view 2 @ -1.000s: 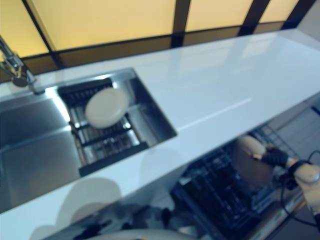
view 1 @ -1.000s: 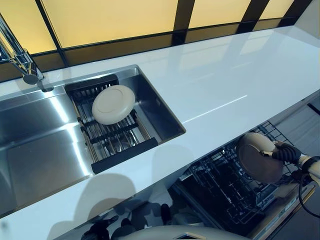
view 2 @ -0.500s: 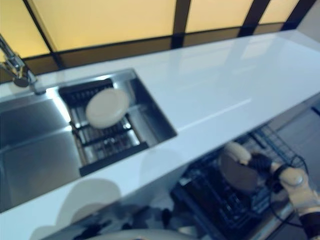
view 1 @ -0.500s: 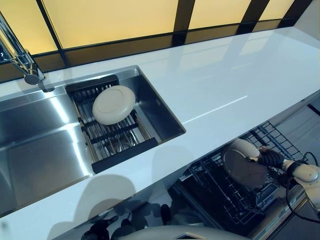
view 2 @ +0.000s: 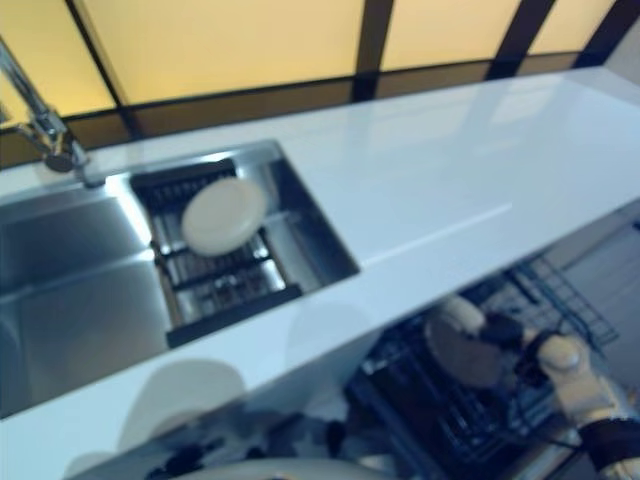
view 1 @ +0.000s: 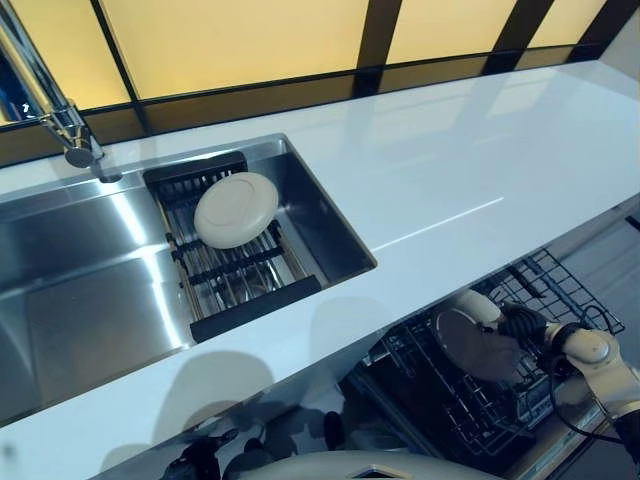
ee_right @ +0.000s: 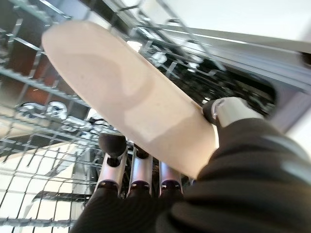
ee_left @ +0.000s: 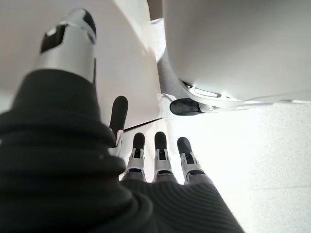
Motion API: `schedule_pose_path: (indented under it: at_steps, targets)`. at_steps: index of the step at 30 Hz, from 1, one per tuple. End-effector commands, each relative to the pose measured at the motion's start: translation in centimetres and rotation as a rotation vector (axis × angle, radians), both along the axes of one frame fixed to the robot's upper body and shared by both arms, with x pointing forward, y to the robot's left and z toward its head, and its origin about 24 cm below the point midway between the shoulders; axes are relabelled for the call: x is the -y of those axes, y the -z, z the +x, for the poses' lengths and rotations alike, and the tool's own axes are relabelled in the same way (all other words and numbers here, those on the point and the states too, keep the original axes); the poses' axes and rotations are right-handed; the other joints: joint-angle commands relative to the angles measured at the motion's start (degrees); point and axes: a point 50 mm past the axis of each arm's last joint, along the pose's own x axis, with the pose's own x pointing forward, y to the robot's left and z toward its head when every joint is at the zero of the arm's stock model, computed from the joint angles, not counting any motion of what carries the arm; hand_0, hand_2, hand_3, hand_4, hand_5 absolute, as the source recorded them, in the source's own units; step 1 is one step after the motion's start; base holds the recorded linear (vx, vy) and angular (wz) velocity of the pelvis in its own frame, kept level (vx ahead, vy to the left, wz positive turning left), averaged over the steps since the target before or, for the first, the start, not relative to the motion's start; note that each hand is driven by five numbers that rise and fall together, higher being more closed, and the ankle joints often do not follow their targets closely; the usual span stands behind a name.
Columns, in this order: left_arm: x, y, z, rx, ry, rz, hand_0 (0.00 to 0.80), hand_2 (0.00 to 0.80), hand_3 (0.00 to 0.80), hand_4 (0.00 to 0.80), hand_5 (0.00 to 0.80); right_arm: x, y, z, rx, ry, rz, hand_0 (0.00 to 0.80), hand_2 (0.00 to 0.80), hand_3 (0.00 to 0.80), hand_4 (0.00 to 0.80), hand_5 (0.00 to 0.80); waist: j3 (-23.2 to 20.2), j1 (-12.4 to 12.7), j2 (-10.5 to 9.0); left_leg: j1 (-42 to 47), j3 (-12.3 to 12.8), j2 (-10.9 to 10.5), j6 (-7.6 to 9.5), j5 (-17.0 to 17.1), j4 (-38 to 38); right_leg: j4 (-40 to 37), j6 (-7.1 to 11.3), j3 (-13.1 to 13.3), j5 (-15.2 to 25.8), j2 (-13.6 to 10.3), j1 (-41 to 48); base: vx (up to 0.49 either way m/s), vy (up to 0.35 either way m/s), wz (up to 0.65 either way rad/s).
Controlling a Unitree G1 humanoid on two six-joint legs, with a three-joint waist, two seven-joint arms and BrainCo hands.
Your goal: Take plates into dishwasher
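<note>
Right hand [view 1: 522,322] pinching beige plate [view 1: 472,340] at rim, thumb on one face, fingers [ee_right: 141,172] behind other; plate on edge over wire dishwasher rack [view 1: 545,285], near right below white countertop [view 1: 450,170]. Second plate [view 1: 236,209] resting on drying rack [view 1: 240,280] in steel sink [view 1: 80,300], far left. Left hand [ee_left: 155,160] in own wrist view and at bottom edge of both eye views, fingers straight, holding nothing.

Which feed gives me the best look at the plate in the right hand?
The right wrist view: the plate fills it, pinched between the right hand thumb and fingers above the dishwasher rack. Both eye views show it smaller, held over the rack below the counter. The left wrist view doesn't show it.
</note>
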Motion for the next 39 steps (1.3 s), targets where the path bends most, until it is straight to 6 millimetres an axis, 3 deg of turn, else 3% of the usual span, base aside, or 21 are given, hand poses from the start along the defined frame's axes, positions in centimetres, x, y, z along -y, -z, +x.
schedule_pose_path:
  at_steps: [1,18,19,20,28,39]
  targets:
    - [-1.3,-2.0,7.3,0.191,0.05,0.068,0.0,0.0,0.0,0.0,0.0,-0.9,-1.7,3.4,0.087,-0.036,-0.055,0.8,0.8,0.8,0.8,0.8,-0.4,1.9,-0.95,1.3,-2.3,1.6,-0.52,-2.4,0.2,0.4,6.7,-1.1,0.4,-5.4,1.3,0.0,0.0,0.0]
    - [-0.8,-1.9,7.6,0.178,0.084,0.051,0.0,0.0,0.0,0.0,0.0,-1.3,1.9,3.9,-0.095,0.063,-0.033,0.8,0.8,0.8,0.8,0.8,-1.0,4.0,-0.41,1.5,-3.5,1.1,-0.4,-2.4,0.2,0.1,6.3,-2.1,0.0,-5.8,2.2,0.005,0.003,0.03]
    - [-0.8,-1.9,7.6,0.179,0.084,0.051,0.0,0.0,0.0,0.0,0.0,-1.3,2.0,3.9,-0.103,0.069,-0.03,0.558,0.558,0.558,0.558,0.558,-1.0,4.0,-0.4,1.5,-3.5,1.2,-0.42,-2.4,0.2,0.1,6.29,-2.1,0.0,-5.9,2.2,0.025,0.013,0.08]
    - [-0.8,-1.9,7.6,0.179,0.082,0.049,0.0,0.0,0.0,0.0,0.0,-1.2,2.1,3.9,-0.108,0.077,-0.025,0.0,0.0,0.0,0.0,0.0,-1.0,4.1,-0.34,1.5,-3.6,1.1,-0.44,-2.4,0.2,0.1,6.28,-2.1,-0.1,-5.9,2.3,0.022,0.016,0.08]
    - [-1.1,-2.0,7.7,0.18,0.081,0.056,0.0,0.0,0.0,0.0,0.0,-0.7,2.0,3.9,-0.111,0.126,-0.006,0.0,0.0,0.0,0.0,0.0,-1.0,4.2,-0.36,1.6,-3.8,1.1,-0.43,-2.4,0.2,0.2,6.24,-2.0,-0.1,-5.9,2.3,0.002,0.002,0.01]
    - [-1.8,-2.2,7.5,0.185,0.066,0.064,0.0,0.0,0.0,0.0,0.0,3.2,-0.4,3.1,-0.075,0.245,-0.044,0.0,0.0,0.0,0.0,0.0,-0.8,3.2,-0.97,1.7,-3.3,1.5,-0.37,-2.4,0.2,0.3,6.19,-1.0,0.2,-5.4,2.1,0.0,0.0,0.0]
